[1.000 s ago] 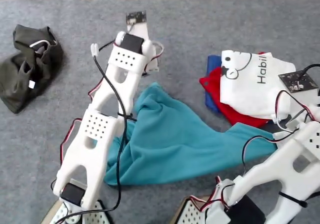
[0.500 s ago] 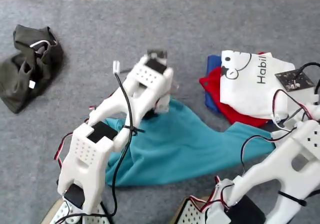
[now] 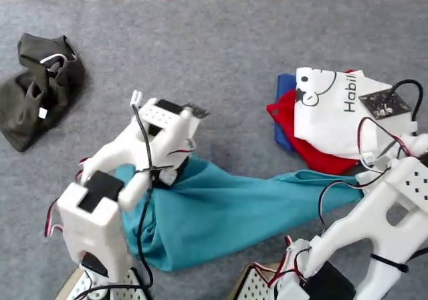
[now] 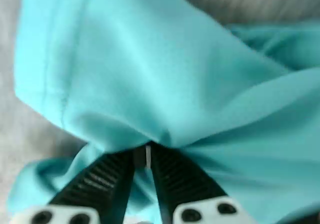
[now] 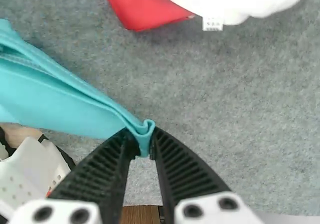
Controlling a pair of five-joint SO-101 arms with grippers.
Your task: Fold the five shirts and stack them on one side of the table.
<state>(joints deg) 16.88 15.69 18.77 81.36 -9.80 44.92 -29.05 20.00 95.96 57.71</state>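
Both arms are on the crumpled teal cloth shirt (image 3: 227, 206), near-centre on the grey felt table (image 3: 234, 39).

Left gripper (image 4: 142, 153): jaws pressed together on a bunched fold at the shirt's left end, with cloth draped over and around the tips.

Right gripper (image 5: 143, 133): jaws nipped onto a thin rolled edge at the shirt's right end, just on the near side of the stack.

Between the two pinches the fabric runs left to right as a fairly taut band, with slack sagging toward the near edge. Reads as a two-point hold to stretch the shirt flat before folding. The left end is a wad, not a clean corner, so I'd guess the spread comes out skewed unless that grip is redone.

The stack is on the right:
- white printed shirt (image 3: 334, 113) on top
- folded red shirt (image 3: 287, 109) under it
- blue shirt (image 3: 283, 83) at the bottom, showing along the stack's left edge

Three look done, so that side is the drop target. The teal shirt's right end is just beside the red one, and the right wrist view shows bare felt between them. The hold is raised there, but there's still a risk of dragging into the stack if the right arm swings farther out.

Dark olive shirt (image 3: 37, 86): crumpled heap at far left, well apart from everything. Untouched, likely last.

Judgement: shirt four of five is in hand, at the flatten/spread stage, no fold in it yet.
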